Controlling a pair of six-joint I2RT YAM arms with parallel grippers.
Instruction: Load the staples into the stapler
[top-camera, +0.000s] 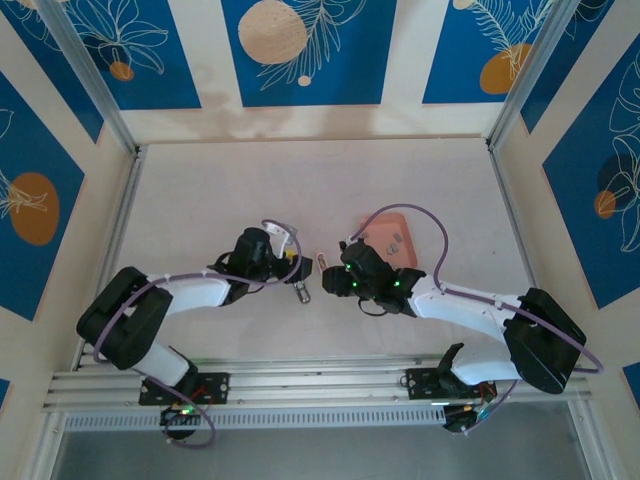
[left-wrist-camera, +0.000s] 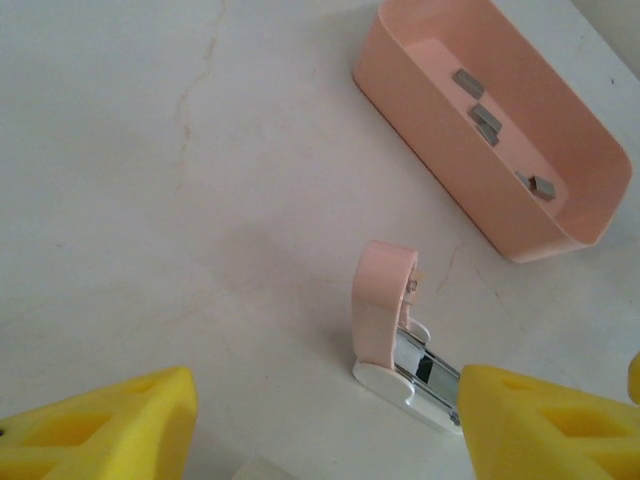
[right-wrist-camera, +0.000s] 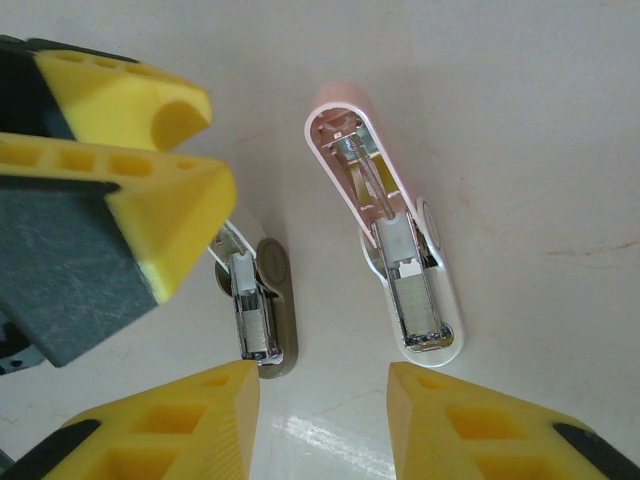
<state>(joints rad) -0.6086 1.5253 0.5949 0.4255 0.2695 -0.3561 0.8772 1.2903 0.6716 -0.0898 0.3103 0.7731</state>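
We start with the white table (top-camera: 300, 180). From above, the left arm (top-camera: 190, 292) and right arm (top-camera: 470, 300) reach in from the near edge and face each other around the middle of the tabletop. Between them the left gripper (top-camera: 290, 262) and right gripper (top-camera: 342, 272) sit near each other.

The pink tray (top-camera: 375, 228) lies just right of the tabletop's centre, beyond the right gripper. From above its load is mere grey specks. The left wrist view looks down into the tray (left-wrist-camera: 430, 170) and sorts those specks into several staples (left-wrist-camera: 468, 82) strewn loose along its floor, some touching, none stacked high.

The pink stapler (top-camera: 322, 261) stands between the grippers, nearer the near edge than the tray and apart from it. In the left wrist view this stapler (left-wrist-camera: 385, 300) has its lid swung up. The right wrist view looks into the same stapler (right-wrist-camera: 395, 250), showing the spring in the lid and the bare metal channel. We cannot tell whether the channel holds anything.

A grey stapler (right-wrist-camera: 270, 310) lies beside it, under the left gripper's fingers (right-wrist-camera: 150, 200).

The left gripper (left-wrist-camera: 325, 395) is spread wide with nothing between its fingers. The right gripper (right-wrist-camera: 322, 385) is parted over bare table, gripping nothing.
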